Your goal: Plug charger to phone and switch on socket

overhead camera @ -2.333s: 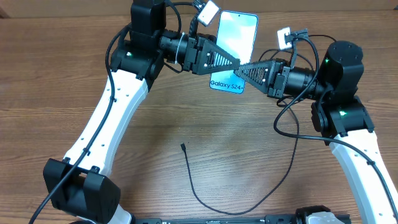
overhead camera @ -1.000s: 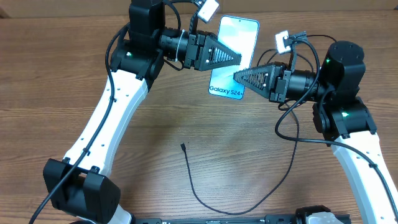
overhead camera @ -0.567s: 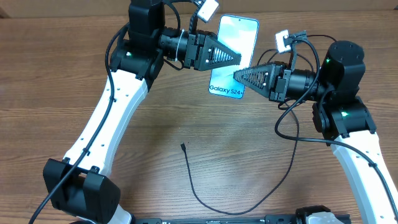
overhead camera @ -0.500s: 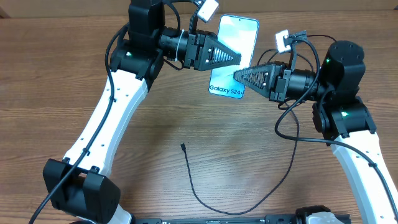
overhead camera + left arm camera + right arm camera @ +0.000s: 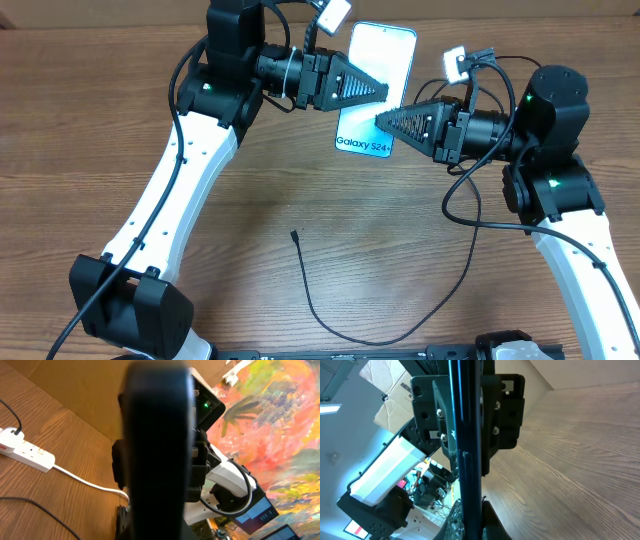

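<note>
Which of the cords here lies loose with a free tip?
The thin black charger cable in the overhead view, its connector tip bare on the table. The other black cables hang from the arms; the white cord runs from the power strip.

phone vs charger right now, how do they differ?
The phone is pinched by the left gripper and right gripper; the charger lies loose on the table, untouched. The phone is a flat bright-blue slab; the charger is a thin black curved cable. Shared: neither is joined to the other yet.
</note>
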